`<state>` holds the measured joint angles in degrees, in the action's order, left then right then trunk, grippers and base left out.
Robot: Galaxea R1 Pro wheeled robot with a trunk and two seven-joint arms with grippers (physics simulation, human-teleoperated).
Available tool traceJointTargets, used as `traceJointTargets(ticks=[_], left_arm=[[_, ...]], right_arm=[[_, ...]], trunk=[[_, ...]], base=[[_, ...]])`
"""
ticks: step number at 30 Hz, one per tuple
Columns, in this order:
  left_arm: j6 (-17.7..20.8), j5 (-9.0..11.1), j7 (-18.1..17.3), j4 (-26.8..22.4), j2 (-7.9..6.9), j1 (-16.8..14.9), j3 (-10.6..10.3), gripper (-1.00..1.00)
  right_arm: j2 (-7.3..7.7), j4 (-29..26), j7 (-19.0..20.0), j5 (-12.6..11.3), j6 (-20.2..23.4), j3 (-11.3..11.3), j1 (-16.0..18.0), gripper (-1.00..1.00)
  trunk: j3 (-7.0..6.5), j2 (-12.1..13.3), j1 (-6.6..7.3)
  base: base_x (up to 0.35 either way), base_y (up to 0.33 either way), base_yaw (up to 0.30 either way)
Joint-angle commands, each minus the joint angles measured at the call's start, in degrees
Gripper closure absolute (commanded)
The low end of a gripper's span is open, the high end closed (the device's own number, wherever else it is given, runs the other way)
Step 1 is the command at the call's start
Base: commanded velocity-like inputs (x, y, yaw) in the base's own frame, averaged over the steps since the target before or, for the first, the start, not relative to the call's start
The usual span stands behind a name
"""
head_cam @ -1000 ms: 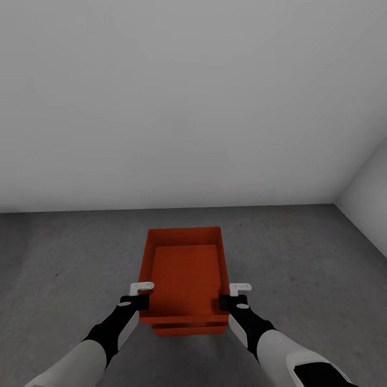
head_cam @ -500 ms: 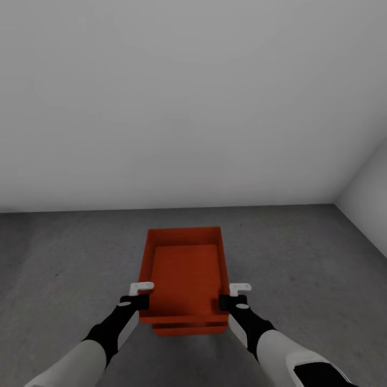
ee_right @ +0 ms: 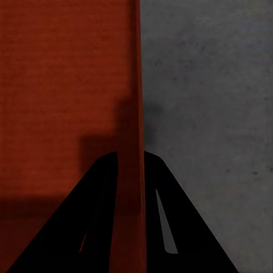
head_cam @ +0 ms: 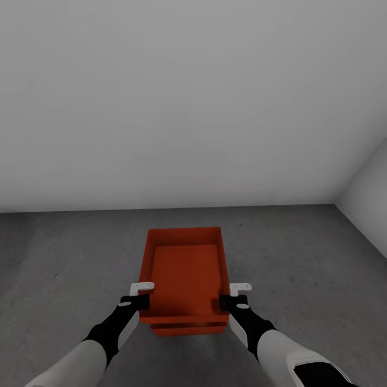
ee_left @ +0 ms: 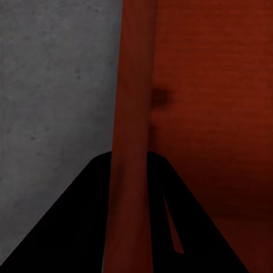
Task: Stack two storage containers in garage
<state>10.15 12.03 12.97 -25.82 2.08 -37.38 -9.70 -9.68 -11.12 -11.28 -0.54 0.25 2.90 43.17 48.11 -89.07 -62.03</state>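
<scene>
One orange-red storage container sits on the grey concrete floor of the garage, and my grippers hold the other above it. The upper container is open-topped, and the lower container peeks out as a strip under its near end. My left gripper is shut on the upper container's left wall and my right gripper on its right wall. In the left wrist view the dark fingers of the left gripper straddle that orange wall. The right gripper straddles its wall the same way.
A plain white wall stands just beyond the containers. A second white wall meets it at the corner on the right. Bare concrete lies on both sides of the containers.
</scene>
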Motion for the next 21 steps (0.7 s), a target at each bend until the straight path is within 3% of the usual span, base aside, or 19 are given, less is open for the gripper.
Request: traceJointTargets(ticks=[1,21], left_arm=[[0.4,0.28,5.75,-0.02,-0.32,0.02,3.81,1.0],[0.4,0.28,5.75,-0.02,-0.32,0.02,3.81,1.0]], right_arm=[[3.44,-0.21,-2.16,0.81,-4.82,-2.99,0.06,1.0],[3.44,-0.21,-2.16,0.81,-4.82,-2.97,0.06,1.0]], trunk=[[0.04,-0.02,0.01],[0.04,-0.02,0.01]], base=[[-0.007,-0.006,0.0],[-0.028,-0.023,0.0]])
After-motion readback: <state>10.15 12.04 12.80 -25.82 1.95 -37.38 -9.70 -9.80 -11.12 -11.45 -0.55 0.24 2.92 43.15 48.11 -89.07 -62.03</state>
